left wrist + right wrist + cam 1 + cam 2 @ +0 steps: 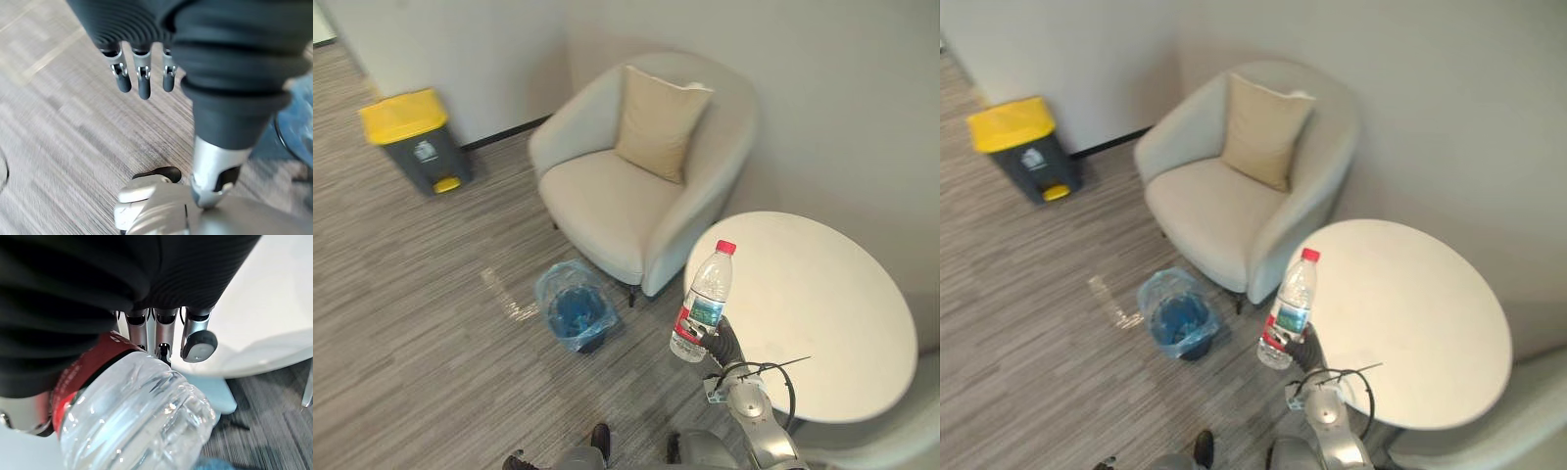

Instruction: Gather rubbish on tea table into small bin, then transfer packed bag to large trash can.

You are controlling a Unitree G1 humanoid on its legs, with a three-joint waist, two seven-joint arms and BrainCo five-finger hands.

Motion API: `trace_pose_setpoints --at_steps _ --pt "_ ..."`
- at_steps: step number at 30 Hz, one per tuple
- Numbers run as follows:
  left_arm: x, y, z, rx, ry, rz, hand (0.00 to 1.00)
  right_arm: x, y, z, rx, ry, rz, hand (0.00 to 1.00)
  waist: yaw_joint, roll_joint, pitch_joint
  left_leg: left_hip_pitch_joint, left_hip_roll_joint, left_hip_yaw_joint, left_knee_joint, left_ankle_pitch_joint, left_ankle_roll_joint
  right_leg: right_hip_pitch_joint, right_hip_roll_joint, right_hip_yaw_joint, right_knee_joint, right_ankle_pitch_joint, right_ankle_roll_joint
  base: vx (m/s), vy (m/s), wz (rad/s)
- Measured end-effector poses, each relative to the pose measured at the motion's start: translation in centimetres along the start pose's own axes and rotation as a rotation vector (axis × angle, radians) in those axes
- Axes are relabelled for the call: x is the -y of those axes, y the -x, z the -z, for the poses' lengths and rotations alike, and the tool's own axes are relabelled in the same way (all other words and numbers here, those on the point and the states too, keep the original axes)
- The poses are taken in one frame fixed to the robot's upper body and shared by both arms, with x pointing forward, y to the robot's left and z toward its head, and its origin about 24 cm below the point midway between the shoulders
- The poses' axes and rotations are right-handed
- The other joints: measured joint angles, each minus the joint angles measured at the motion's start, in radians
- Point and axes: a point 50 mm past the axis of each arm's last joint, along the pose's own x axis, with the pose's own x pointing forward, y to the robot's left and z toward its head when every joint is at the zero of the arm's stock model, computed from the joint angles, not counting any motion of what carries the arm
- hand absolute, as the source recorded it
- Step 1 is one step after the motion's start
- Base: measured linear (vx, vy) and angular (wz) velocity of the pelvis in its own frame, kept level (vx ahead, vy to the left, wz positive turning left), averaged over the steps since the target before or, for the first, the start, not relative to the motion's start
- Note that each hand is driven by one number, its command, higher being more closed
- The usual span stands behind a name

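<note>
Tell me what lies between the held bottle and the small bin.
Only grey floor separates the bottle from the bin in the left eye view; the armchair's leg stands just beside that stretch.

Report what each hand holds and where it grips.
The right hand grips the clear plastic bottle with a red cap round its lower body, at the red label. The left hand holds nothing.

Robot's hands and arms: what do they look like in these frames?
Both hands match. The left hand has silver fingers with rounded dark tips below a dark ribbed cover. The right hand shows the same ribbed cover, silver fingers and dark tips. The right arm is smooth and silver-grey, with rounded segments.
</note>
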Motion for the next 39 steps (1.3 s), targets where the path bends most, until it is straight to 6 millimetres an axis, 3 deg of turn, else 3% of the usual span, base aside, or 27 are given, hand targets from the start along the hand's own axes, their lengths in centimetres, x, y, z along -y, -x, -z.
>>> trace_pose_setpoints --at_steps 1,3,4,6,8,11,14,18,23,27,30,32,34,36,37,39 --pt "-0.3 -0.1 -0.2 0.002 0.001 -0.005 0.00 0.4 0.1 0.1 -0.004 -0.001 0.017 1.00 0.003 -0.028 -0.002 0.000 -0.028 -0.019 0.050 -0.028 -0.021 0.011 -0.019 -0.007 0.001 0.041 -0.006 0.21 -0.203 1.27" --pt "0.5 0.0 -0.1 -0.011 0.004 0.011 0.00 1.8 0.0 0.3 -0.013 0.005 0.068 1.00 0.027 0.008 -0.015 -0.039 0.011 -0.012 0.159 -0.080 -0.072 0.046 -0.008 -0.096 -0.019 0.050 -0.019 0.24 -0.180 1.04" --pt "0.8 0.0 -0.4 -0.005 0.008 0.016 0.00 2.5 -0.2 0.3 -0.011 0.008 0.098 1.00 0.026 0.035 -0.024 -0.069 0.048 0.020 0.215 -0.114 -0.081 0.085 0.016 -0.143 -0.049 0.058 -0.027 0.25 -0.132 0.77" --pt "0.5 0.0 -0.6 0.006 0.007 0.009 0.00 2.7 -0.4 0.1 -0.005 0.005 0.112 1.00 0.032 0.043 -0.026 -0.067 0.087 0.069 0.225 -0.129 -0.091 0.121 0.038 -0.165 -0.078 0.067 -0.027 0.20 -0.102 0.43" --pt "0.3 -0.1 -0.9 0.016 0.005 0.004 0.00 2.7 -0.4 -0.2 0.008 -0.007 0.119 1.00 0.034 0.035 -0.025 -0.065 0.118 0.151 0.207 -0.132 -0.091 0.146 0.043 -0.178 -0.106 0.072 -0.026 0.14 -0.054 0.21" --pt "0.0 -0.2 -1.5 0.027 -0.014 -0.004 0.00 2.8 -0.5 -0.3 0.007 -0.013 0.129 1.00 0.034 0.031 -0.019 -0.065 0.153 0.301 0.150 -0.120 -0.090 0.149 0.005 -0.194 -0.126 0.072 -0.026 0.12 0.037 0.25" --pt "0.3 -0.1 -1.3 0.022 -0.030 0.003 0.00 3.0 -0.3 0.3 -0.019 -0.014 0.141 1.00 0.034 0.029 -0.017 -0.014 0.115 0.314 0.053 -0.032 -0.085 0.177 -0.034 -0.202 -0.157 0.086 0.009 0.09 0.148 0.37" --pt "0.5 0.0 -0.3 -0.003 -0.029 0.008 0.00 0.6 -0.7 1.0 -0.061 -0.041 0.064 1.00 0.052 0.022 -0.014 0.041 0.071 0.331 -0.002 -0.016 -0.059 0.213 -0.067 -0.162 -0.196 0.113 0.039 0.06 0.164 -0.02" --pt "0.6 0.1 0.5 -0.029 -0.031 0.010 0.00 -0.6 -0.7 1.7 -0.091 -0.031 0.005 1.00 0.062 0.020 -0.015 0.056 0.058 0.384 -0.050 -0.006 -0.042 0.167 -0.074 -0.097 -0.179 0.131 0.045 -0.02 0.088 -0.36" --pt "0.7 0.1 0.3 -0.025 -0.018 0.004 0.00 -1.2 -0.7 2.3 -0.116 -0.007 -0.039 1.00 0.054 0.031 0.017 0.103 0.059 0.397 -0.090 -0.009 -0.020 0.042 -0.071 -0.076 0.097 0.120 0.061 -0.07 0.052 -0.32" --pt "0.4 0.1 1.1 -0.054 0.000 -0.007 0.00 -1.8 -0.3 2.5 -0.123 -0.003 -0.067 1.00 0.036 0.011 0.034 0.164 0.034 0.379 -0.128 -0.019 -0.001 -0.042 -0.095 -0.087 0.317 0.081 0.043 -0.06 0.048 0.16" --pt "0.4 0.1 1.1 -0.053 0.004 -0.008 0.00 -2.5 -0.4 2.2 -0.110 -0.002 -0.101 1.00 0.037 0.005 0.032 0.177 0.031 0.363 -0.136 -0.026 0.010 -0.060 -0.090 -0.110 0.255 0.048 0.043 0.05 0.016 0.16" --pt "0.4 0.2 1.4 -0.065 0.032 -0.010 0.00 -2.7 -0.5 2.1 -0.108 -0.003 -0.116 1.00 0.037 0.010 0.032 0.168 0.036 0.333 -0.139 -0.026 0.009 -0.056 -0.059 -0.115 0.076 0.077 0.038 0.09 -0.039 0.33" --pt "0.1 0.2 1.8 -0.081 0.047 -0.018 0.00 -2.7 0.0 2.6 -0.130 -0.006 -0.114 1.00 0.027 -0.012 0.025 0.153 0.020 0.302 -0.107 -0.043 -0.014 -0.027 -0.066 -0.106 -0.021 0.113 -0.005 0.11 -0.102 0.71" --pt "-0.1 0.2 1.9 -0.080 0.052 -0.023 0.00 -2.7 0.3 2.9 -0.142 -0.005 -0.118 1.00 0.028 -0.034 0.014 0.154 0.008 0.282 -0.079 -0.063 -0.023 -0.020 -0.074 -0.107 -0.030 0.122 -0.003 0.22 -0.176 0.74" --pt "0.6 0.3 1.7 -0.080 0.075 -0.012 0.00 -1.8 0.2 3.1 -0.142 0.028 -0.111 1.00 0.030 0.007 -0.005 0.122 0.048 0.241 0.000 -0.109 -0.051 0.007 -0.051 -0.153 -0.049 0.100 -0.007 0.30 -0.170 0.56"
